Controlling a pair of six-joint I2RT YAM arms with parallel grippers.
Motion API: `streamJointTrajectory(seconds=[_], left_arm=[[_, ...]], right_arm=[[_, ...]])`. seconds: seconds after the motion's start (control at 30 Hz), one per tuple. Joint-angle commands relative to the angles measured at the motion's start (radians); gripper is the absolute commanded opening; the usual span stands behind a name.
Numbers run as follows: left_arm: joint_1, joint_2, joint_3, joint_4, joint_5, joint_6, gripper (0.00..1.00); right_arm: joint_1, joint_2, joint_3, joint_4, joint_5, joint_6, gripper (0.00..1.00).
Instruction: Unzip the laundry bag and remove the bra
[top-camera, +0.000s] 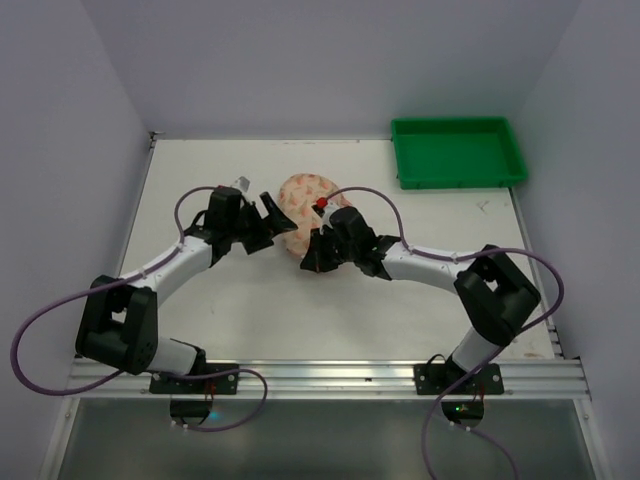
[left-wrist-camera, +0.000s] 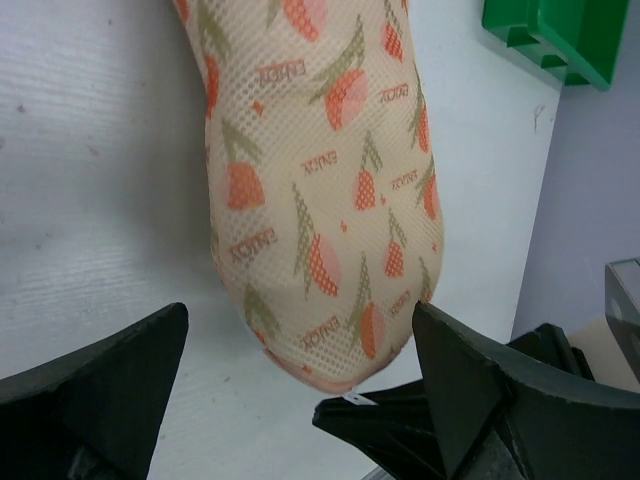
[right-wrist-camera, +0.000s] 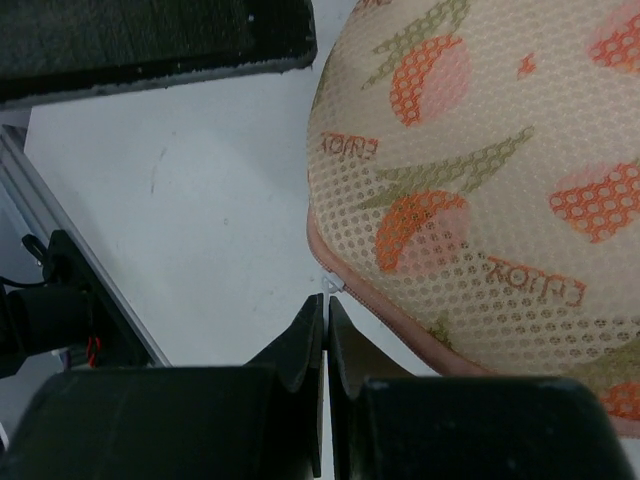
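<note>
The laundry bag (top-camera: 302, 205) is a cream-pink mesh case with orange-red flower print, lying mid-table; it fills the left wrist view (left-wrist-camera: 320, 190) and the right wrist view (right-wrist-camera: 490, 180). Its pink zip rim (right-wrist-camera: 400, 320) looks closed. My right gripper (right-wrist-camera: 326, 300) is shut on the small white zip pull (right-wrist-camera: 332, 285) at the bag's near end; it shows in the top view (top-camera: 315, 252). My left gripper (left-wrist-camera: 300, 340) is open, its fingers either side of the bag's near end, not touching; it shows in the top view (top-camera: 272, 222). The bra is hidden.
A green plastic tray (top-camera: 458, 150) stands at the back right; its corner shows in the left wrist view (left-wrist-camera: 560, 35). The white table (top-camera: 220, 310) runs to a metal rail along the near edge. The right arm's cable (top-camera: 400, 235) loops over the table.
</note>
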Motion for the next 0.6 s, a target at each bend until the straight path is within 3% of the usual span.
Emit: streamJointTrajectory(seconds=[0.0, 0.17, 0.27, 0.37, 0.4, 0.57], left_arm=[[-0.021, -0.017, -0.046, 0.031, 0.003, -0.091, 0.95], [-0.068, 0.02, -0.052, 0.061, -0.008, -0.127, 0.87], [-0.072, 0.043, -0.067, 0.076, -0.026, -0.14, 0.77], [-0.072, 0.057, -0.081, 0.079, -0.035, -0.147, 0.63], [-0.072, 0.058, -0.084, 0.079, -0.049, -0.147, 0.51], [-0.072, 0.069, -0.101, 0.082, -0.058, -0.138, 0.15]], right_arm=[[0.012, 0.04, 0.044, 0.06, -0.042, 0.026, 0.0], [0.025, 0.073, 0.077, 0.06, -0.054, 0.032, 0.0], [0.025, 0.083, 0.086, 0.059, -0.056, 0.038, 0.0], [0.025, 0.063, 0.068, 0.059, -0.048, 0.04, 0.0], [0.025, 0.057, 0.061, 0.059, -0.043, 0.04, 0.0], [0.025, 0.011, 0.017, 0.052, -0.033, 0.034, 0.0]])
